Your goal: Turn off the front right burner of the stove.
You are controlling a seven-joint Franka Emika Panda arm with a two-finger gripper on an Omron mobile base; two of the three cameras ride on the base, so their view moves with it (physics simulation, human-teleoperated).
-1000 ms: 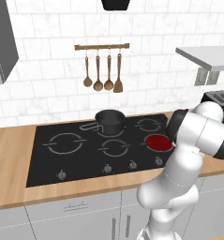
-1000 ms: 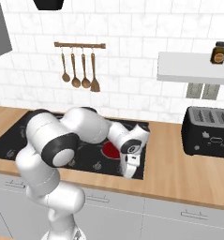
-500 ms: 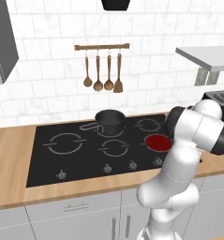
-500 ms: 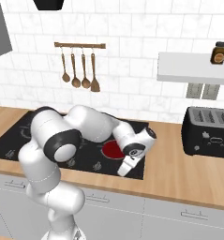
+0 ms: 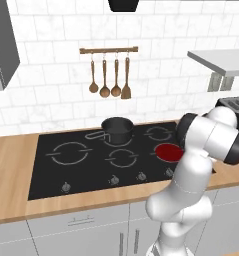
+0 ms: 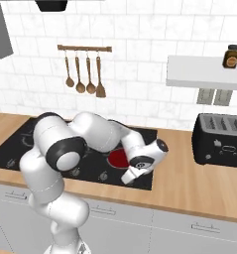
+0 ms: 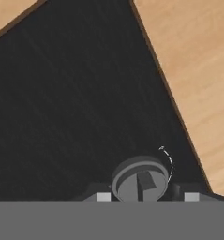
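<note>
The front right burner (image 5: 167,151) (image 6: 119,158) glows bright red on the stove (image 5: 46,172) (image 6: 13,149), a wide black glass cooktop. My gripper (image 6: 130,176) reaches down at the stove's front right corner, tilted over its rightmost knob. In the hand view the round grey knob (image 7: 140,180) sits between my two dark fingertips, which stand wide apart; the gripper (image 7: 147,196) is open around it. A thin white dial arc curves beside the knob on the black glass (image 7: 76,93). In the left base view my own arm hides the hand.
A dark pot (image 5: 117,129) stands on a rear zone. More knobs (image 5: 114,180) line the stove's front edge. A black toaster (image 6: 221,140) sits on the wooden counter (image 7: 197,70) to the right. Utensils (image 5: 109,75) hang on the wall; a jar (image 6: 231,55) is on a shelf.
The hand has rolled from nearly upright to tilted while staying at the front right knob. The burner disc is red throughout.
</note>
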